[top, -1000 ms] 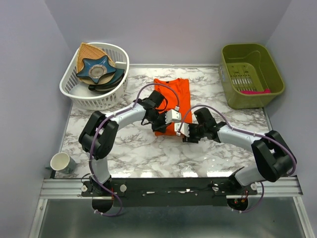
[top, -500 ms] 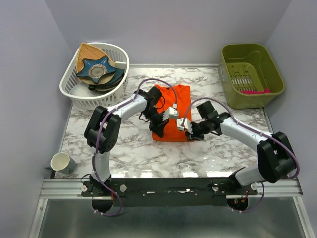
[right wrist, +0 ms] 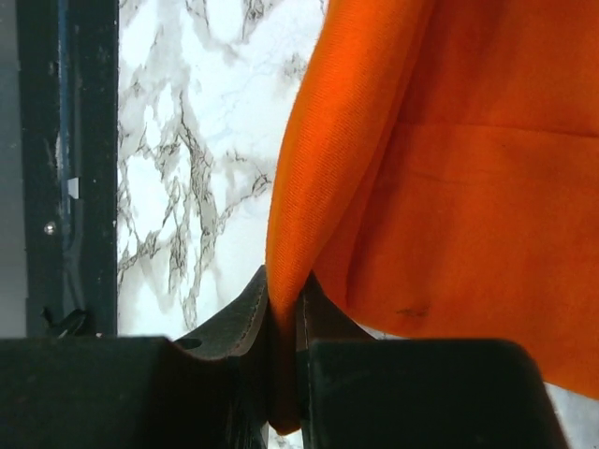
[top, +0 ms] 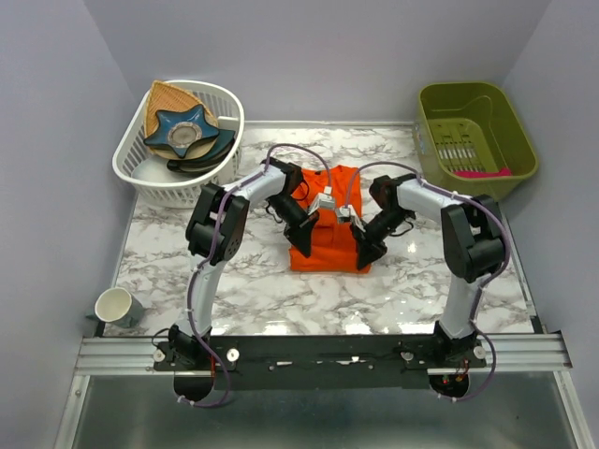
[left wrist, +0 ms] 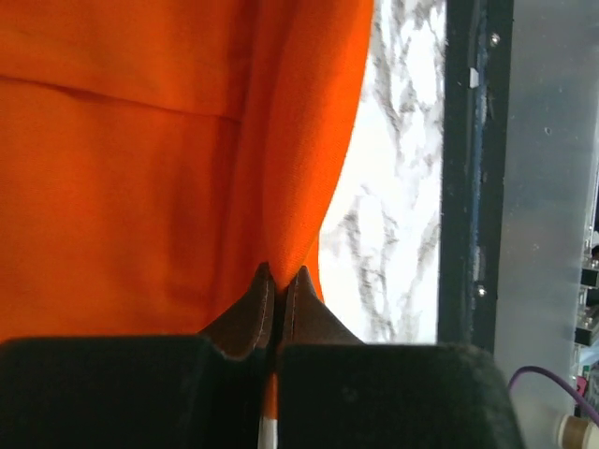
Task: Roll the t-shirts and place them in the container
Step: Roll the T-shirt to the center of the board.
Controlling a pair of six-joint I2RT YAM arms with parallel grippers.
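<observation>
The bright orange t-shirt [top: 329,251] lies folded in a narrow strip in the middle of the marble table. My left gripper [top: 309,227] is at its left edge and my right gripper [top: 363,245] at its right edge, facing each other across it. In the left wrist view the left gripper [left wrist: 279,277] is shut on a fold of the t-shirt [left wrist: 140,168], which hangs taut from the tips. The right gripper [right wrist: 284,282] is likewise shut on a thick fold of the t-shirt [right wrist: 468,187], with cloth showing between its fingers.
A white basket [top: 140,174] at the back left holds a blue star-shaped dish [top: 184,130] and a tan woven piece [top: 168,96]. A green bin [top: 522,161] stands at the back right. A white cup [top: 114,305] sits on the table's front left corner.
My right gripper has closed on the shirt's right edge. Both arms have swung their elbows in toward the shirt, and the shirt has shifted a little toward the near edge.
</observation>
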